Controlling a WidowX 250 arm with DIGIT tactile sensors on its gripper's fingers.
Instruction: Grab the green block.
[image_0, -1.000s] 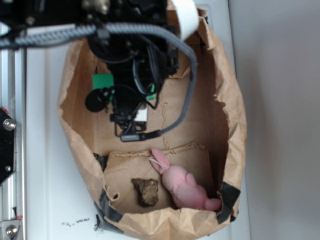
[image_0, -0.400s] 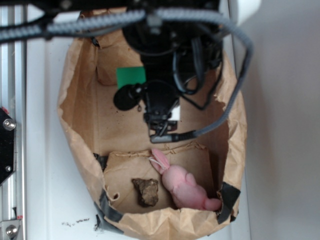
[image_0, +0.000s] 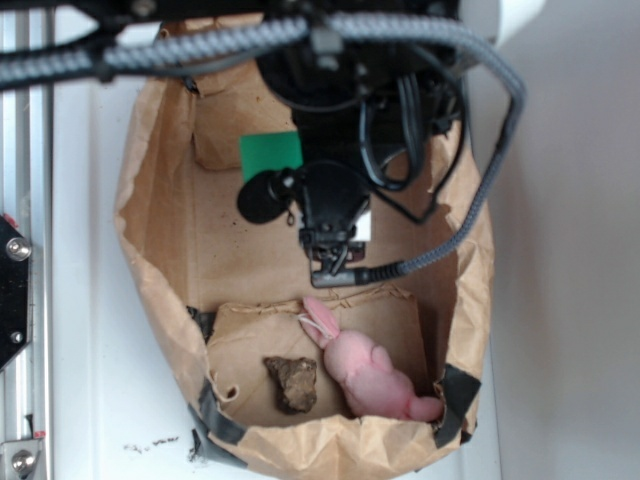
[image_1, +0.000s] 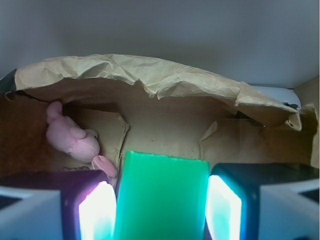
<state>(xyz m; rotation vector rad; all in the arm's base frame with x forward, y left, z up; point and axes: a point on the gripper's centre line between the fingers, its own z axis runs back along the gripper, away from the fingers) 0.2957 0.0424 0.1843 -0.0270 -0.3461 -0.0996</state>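
Torn brown paper bag (image_0: 160, 250) on white table | gripper (image_1: 159, 205) clamped on green block (image_1: 161, 197) (held between both pads) | pink plush bunny (image_0: 368, 372), brown rock (image_0: 292, 382) by near wall.

A white flat table top (image_0: 90, 330) fills the frame, with a silver metal rail (image_0: 25, 300) down the left edge.

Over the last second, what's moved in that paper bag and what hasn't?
The arm swung to the right in the exterior view, and the green block went with it, sitting between the fingers of the gripper in the wrist view. The pink bunny and brown rock stayed put in the paper bag.
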